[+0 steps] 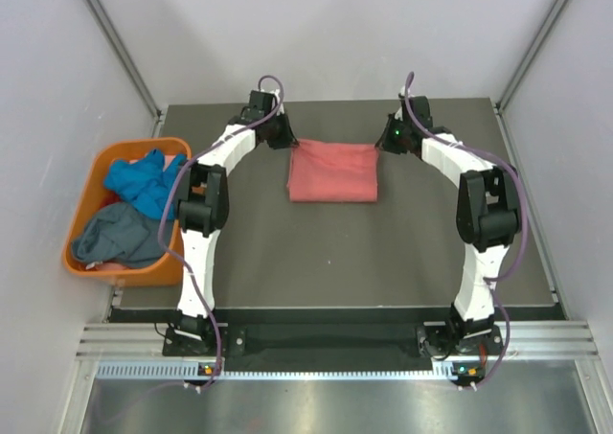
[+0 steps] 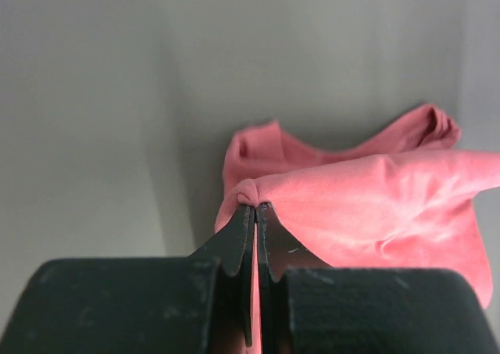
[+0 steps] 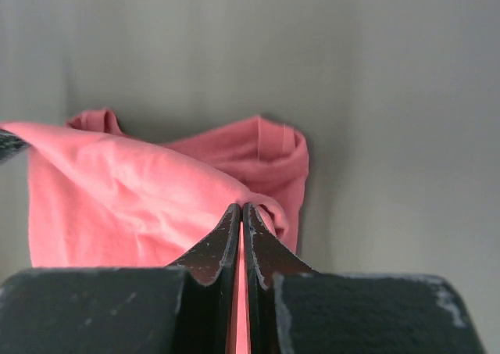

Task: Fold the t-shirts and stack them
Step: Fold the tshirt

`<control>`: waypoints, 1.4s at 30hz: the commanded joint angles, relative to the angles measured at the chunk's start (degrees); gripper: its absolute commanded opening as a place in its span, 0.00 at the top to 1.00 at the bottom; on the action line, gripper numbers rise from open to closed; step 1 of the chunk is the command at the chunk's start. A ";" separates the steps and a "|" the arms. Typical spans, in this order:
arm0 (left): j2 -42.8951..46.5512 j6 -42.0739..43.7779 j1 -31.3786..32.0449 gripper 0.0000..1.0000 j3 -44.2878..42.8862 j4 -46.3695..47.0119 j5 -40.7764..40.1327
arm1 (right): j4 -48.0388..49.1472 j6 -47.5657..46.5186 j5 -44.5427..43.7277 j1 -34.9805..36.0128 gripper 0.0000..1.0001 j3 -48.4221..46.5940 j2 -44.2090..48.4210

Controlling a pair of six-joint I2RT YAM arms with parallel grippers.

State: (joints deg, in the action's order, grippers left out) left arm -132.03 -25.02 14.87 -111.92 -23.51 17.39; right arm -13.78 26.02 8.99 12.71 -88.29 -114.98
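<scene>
Seen from above, the pink shirt (image 1: 333,171) lies as a flat, oblong folded pad on the dark tabletop (image 1: 335,257), a little toward 12 o'clock from the middle; the left end effector (image 1: 287,139) sits at the pad's 10 o'clock corner and the right end effector (image 1: 384,142) at its 2 o'clock corner, both arms arching in from the near edge at 6 o'clock; each end effector is clenched on pink cloth; in the left wrist view the two black fingers (image 2: 237,241) meet tip to tip with a small pinch of fabric bunched just above them, and the rest of the shirt spreads away toward 3 o'clock, one layer raised over another that rests on the surface; in the right wrist view the fingers (image 3: 217,244) are likewise pressed together on a fold of the same shirt, a thin strip of pink showing in the slit between them, while the cloth drapes off toward 9 o'clock over a lower layer; at 9 o'clock of the tabletop, just off its edge, stands an orange tub (image 1: 84,214); inside it the blue shirt (image 1: 142,183) is crumpled at the 12 o'clock end and the grey shirt (image 1: 120,238) is heaped at the 6 o'clock end, the two touching; the left arm's elbow hangs just beside the tub's 3 o'clock wall.
</scene>
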 commanded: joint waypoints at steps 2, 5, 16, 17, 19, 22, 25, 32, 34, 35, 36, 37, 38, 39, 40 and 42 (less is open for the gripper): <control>-1.82 1.11 -0.11 1.00 -2.95 13.65 2.48 | 6.65 -1.32 -1.08 -1.20 1.00 -4.78 -1.82; -3.40 0.32 -0.20 1.00 -3.30 17.16 1.95 | 6.84 -1.41 -1.35 -1.55 1.00 -6.36 -4.01; -9.48 0.32 -0.90 1.00 -9.55 15.07 -4.81 | 5.52 -2.38 -1.00 -3.22 0.97 -17.44 -13.78; -9.65 0.40 -0.99 0.98 -9.72 15.24 -3.77 | 5.17 -2.81 -0.39 -3.39 0.96 -19.09 -15.09; -10.53 1.10 -0.99 0.79 -10.51 14.64 -1.75 | 2.29 -2.99 -0.47 -3.92 0.86 -21.30 -16.76; -8.96 2.07 -1.07 0.63 -11.83 11.56 -2.79 | 0.60 -2.29 -0.21 -4.71 0.77 -21.40 -15.20; -5.45 4.09 -1.16 0.63 -10.51 9.63 -4.29 | -1.76 -2.90 -0.55 -4.89 0.67 -19.38 -10.38; 5.54 3.49 -0.81 0.69 -1.04 2.67 5.09 | -7.06 -1.86 9.51 -3.66 0.74 -8.61 1.14; 9.31 1.38 -0.37 0.69 3.35 3.99 10.70 | -3.73 -0.19 13.40 -2.34 0.79 -4.10 4.83; 10.46 0.85 0.32 0.69 7.55 4.95 11.61 | -2.49 0.34 16.90 -1.82 0.81 -0.08 5.63; 11.26 -0.11 0.68 0.69 9.51 6.27 12.49 | -1.26 0.96 18.76 -0.94 0.83 1.53 6.25; 12.05 -0.73 0.86 0.69 11.27 6.98 13.37 | 0.49 2.01 19.91 -0.41 0.85 2.76 6.43; 12.14 -1.61 1.03 0.69 14.42 7.42 15.03 | 1.29 2.36 21.49 -0.06 0.85 5.12 6.26; 11.62 -2.92 1.03 0.69 15.58 6.90 15.39 | 2.52 2.89 22.29 0.38 0.86 6.28 6.00; 11.27 -3.37 1.03 0.69 17.77 6.63 15.83 | 4.10 3.77 23.08 0.47 0.86 7.25 4.69; 10.48 -3.81 1.21 0.71 20.59 6.28 15.75 | 5.16 4.12 25.19 0.39 0.87 9.53 2.66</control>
State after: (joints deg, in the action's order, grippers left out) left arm -120.40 -26.35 15.81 -96.47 -17.52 29.54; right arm -12.82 27.99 28.01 12.64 -81.95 -109.38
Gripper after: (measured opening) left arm 0.303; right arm 0.138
